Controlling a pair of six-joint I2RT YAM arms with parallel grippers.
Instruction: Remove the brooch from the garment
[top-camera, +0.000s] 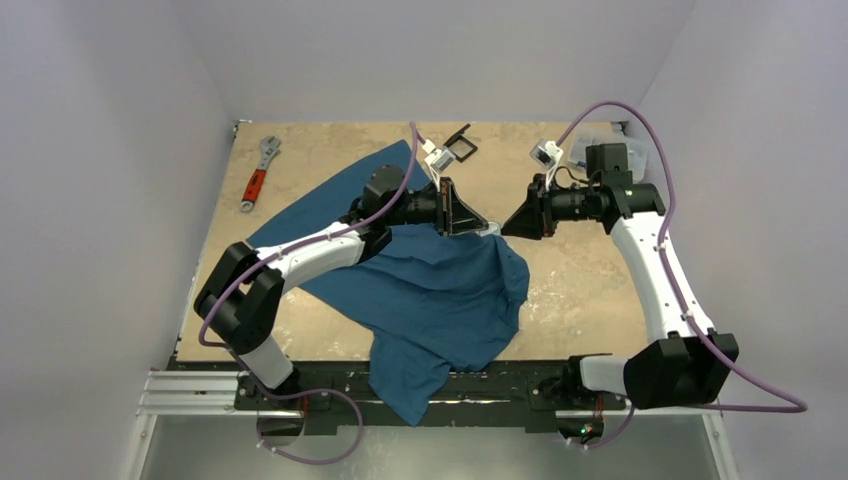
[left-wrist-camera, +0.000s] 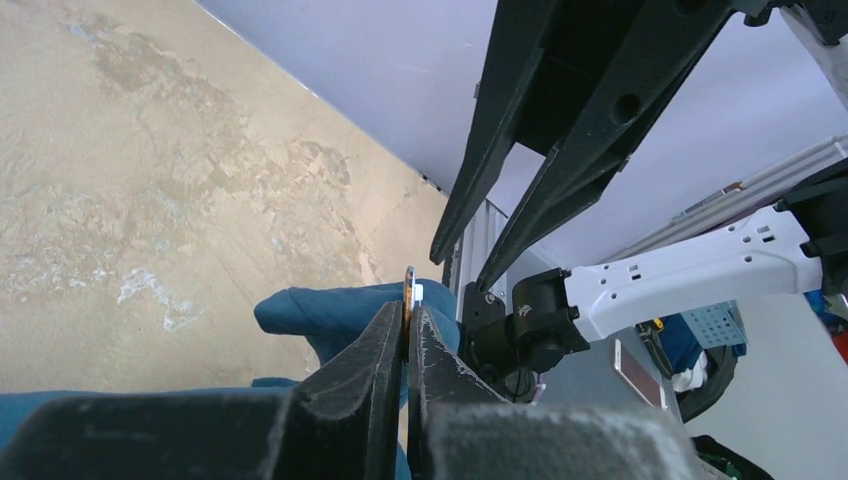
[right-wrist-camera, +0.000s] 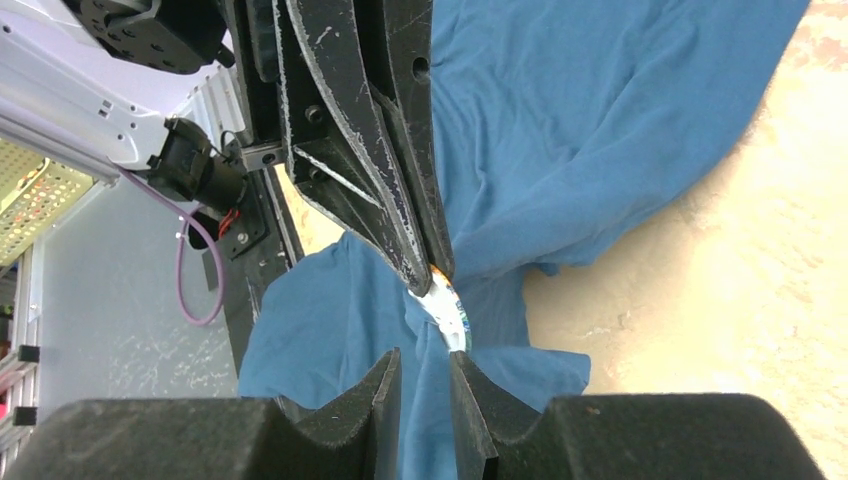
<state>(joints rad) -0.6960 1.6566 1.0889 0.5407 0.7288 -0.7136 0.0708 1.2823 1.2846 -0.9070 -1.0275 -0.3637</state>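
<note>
Table: tan top (top-camera: 580, 290), teal garment (top-camera: 440, 300) draped.
Left gripper (left-wrist-camera: 408, 318): clamped on brooch (right-wrist-camera: 448, 308).
Right gripper (right-wrist-camera: 425, 365): parted, empty.
Progress: brooch not yet free.

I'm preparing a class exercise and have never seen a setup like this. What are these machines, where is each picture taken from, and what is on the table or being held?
Two robot arms share a table. One picture looks down from above; the other two come from cameras on each wrist. A blue T-shirt, a wrench and a small black frame lie there. The left claw is shut on the small silvery brooch and the cloth around it. The right claw faces it, slightly open, holding nothing.
</note>
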